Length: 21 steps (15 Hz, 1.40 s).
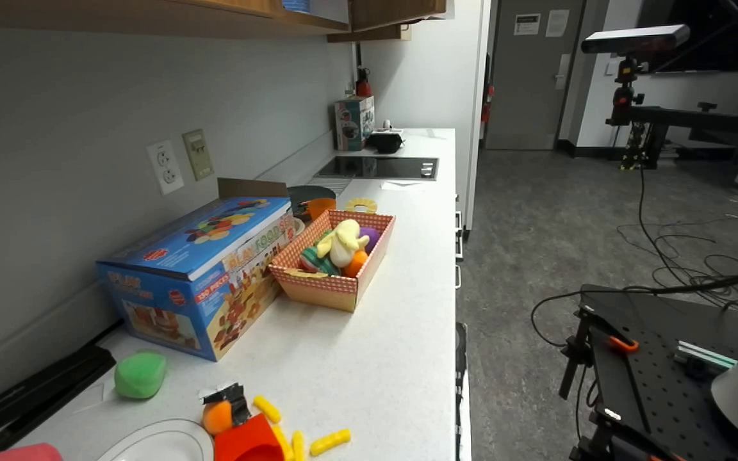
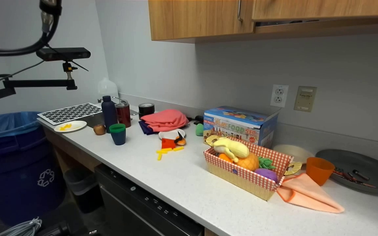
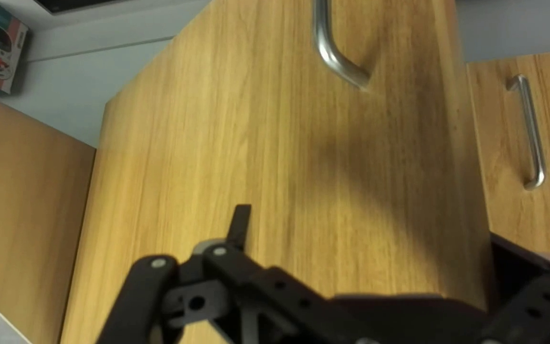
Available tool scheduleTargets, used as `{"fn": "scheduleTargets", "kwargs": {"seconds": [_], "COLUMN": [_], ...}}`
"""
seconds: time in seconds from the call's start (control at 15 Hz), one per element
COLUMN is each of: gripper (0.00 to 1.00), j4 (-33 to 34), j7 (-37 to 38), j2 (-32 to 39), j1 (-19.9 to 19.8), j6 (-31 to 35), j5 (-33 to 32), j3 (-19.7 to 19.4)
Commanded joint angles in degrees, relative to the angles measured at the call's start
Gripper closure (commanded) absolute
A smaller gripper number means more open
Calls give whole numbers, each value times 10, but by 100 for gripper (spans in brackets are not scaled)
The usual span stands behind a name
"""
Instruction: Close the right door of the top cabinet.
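The top cabinet [image 1: 215,18] of light tan wood runs along the wall in an exterior view, and it also shows along the top of an exterior view [image 2: 202,19]. The right door [image 1: 398,14] stands open, swung out from the cabinet; its lower part also shows in an exterior view [image 2: 326,9]. In the wrist view the right door [image 3: 265,143], with a bent metal handle [image 3: 337,57], fills the middle. My gripper [image 3: 368,222] is open with fingers spread wide. One finger is in front of the panel, the other beyond its right edge. Contact cannot be told. Both exterior views miss the gripper.
Another wooden door with a metal handle [image 3: 530,134] is at the right of the wrist view. A wooden panel [image 3: 22,210] lies at the left. Below, the white countertop [image 1: 401,358] holds a blue play food box [image 1: 196,256] and a checkered basket [image 1: 318,294].
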Motion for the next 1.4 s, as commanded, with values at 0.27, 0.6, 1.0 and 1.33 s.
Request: {"fn": "scheduleTargets", "kwargs": {"seconds": [0.27,0.6,1.0,1.33], "gripper": [0,0,0,0], "j4": [31,70,128,177], "j7": [-29,-37,-66,-58], "j2": [52,82,124,157], "j1": [29,58,75,63], "j6": [68,47,-18,-71], "j5": [21,80,182,227], "j3": [-21,-34,-47,-48]}}
